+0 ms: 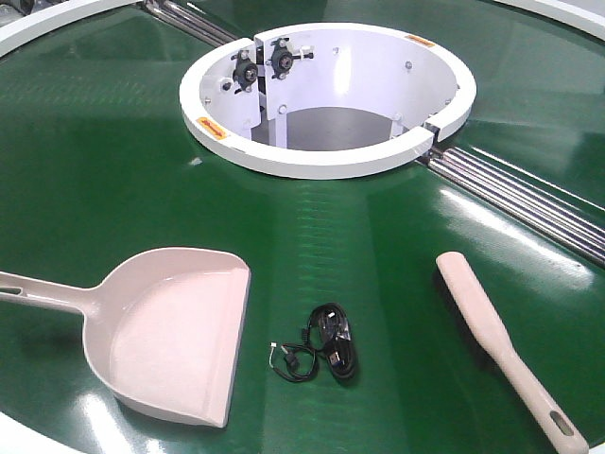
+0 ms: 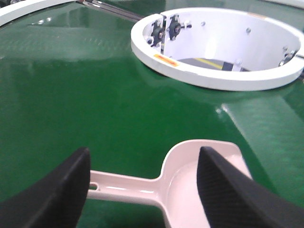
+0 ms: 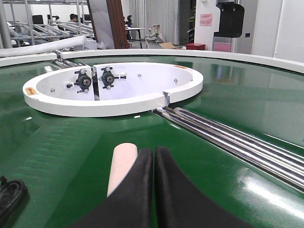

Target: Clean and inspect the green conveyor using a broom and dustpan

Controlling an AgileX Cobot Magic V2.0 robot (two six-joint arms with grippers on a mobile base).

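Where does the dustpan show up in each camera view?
Front view: dustpan at lower left, handle pointing left.
Left wrist view: dustpan at bottom centre, handle pointing left.
Right wrist view: not in it.
Shared landmark: white central ring, top centre in front, upper right in left wrist, left of centre in right wrist.

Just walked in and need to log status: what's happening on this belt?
Nothing is grasped yet. The dustpan, the broom and a coiled black cable between them lie on the green conveyor. The left tool is open, its fingers framing the dustpan's handle; the right tool is shut, empty, the broom's end showing just past it.
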